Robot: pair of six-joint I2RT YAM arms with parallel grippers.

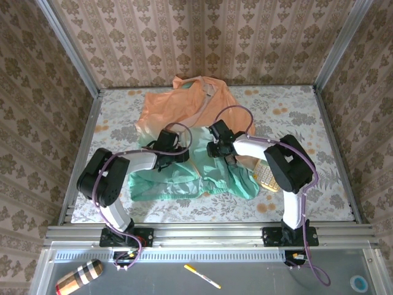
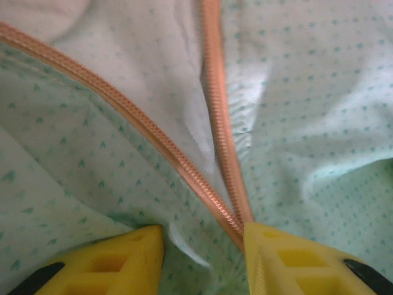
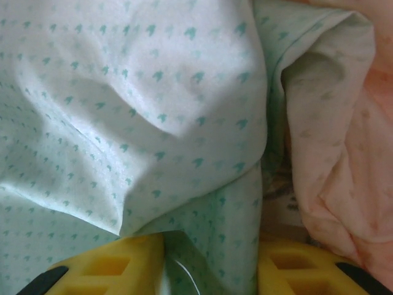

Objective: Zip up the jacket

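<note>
Both grippers down on the jacket (image 1: 184, 110), spread open-fronted in the middle of the flowered table (image 1: 295, 104).

Peach-orange part toward the far wall, teal-green hem part toward the arms, much crumpled. Left gripper (image 2: 206, 261) low over the teal cloth at the front opening, its yellow fingers (image 2: 123, 264) held apart with nothing clamped. Between them only loose cloth, with the two orange zipper tapes (image 2: 218, 117) running as a V and meeting just at the inner edge of the right-hand finger. Right gripper (image 3: 212, 264) on the cloth at the other side of the opening, its fingers (image 3: 110, 264) partly shut. A fold of teal cloth standing in the gap, peach cloth at the right. Beige calculator (image 1: 268, 175) just beside the hem, near the right arm's elbow.
</note>
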